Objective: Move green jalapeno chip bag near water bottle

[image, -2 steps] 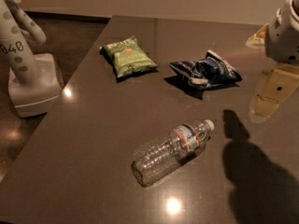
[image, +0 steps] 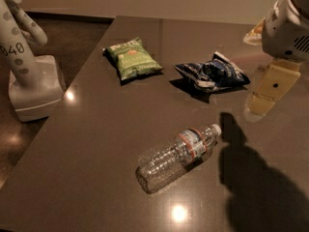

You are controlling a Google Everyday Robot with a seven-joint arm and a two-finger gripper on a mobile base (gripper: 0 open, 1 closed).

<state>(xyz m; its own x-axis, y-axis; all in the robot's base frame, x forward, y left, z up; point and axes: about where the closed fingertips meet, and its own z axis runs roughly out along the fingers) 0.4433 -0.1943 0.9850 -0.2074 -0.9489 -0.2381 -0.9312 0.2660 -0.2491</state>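
Observation:
The green jalapeno chip bag [image: 132,58] lies flat on the dark table [image: 96,144], at the far left. The water bottle [image: 178,151] lies on its side nearer the front, its white cap pointing right and away. My gripper [image: 263,100] hangs above the table's right side, to the right of the bottle and far from the green bag. Its shadow falls on the table just right of the bottle's cap. It holds nothing that I can see.
A crumpled dark blue and white snack bag [image: 212,74] lies between the green bag and my gripper. A white robot base with the number 040 [image: 29,76] stands on the floor off the table's left edge. A wall runs behind the table.
My gripper has shifted slightly to the left and up. The bags and the bottle have not moved.

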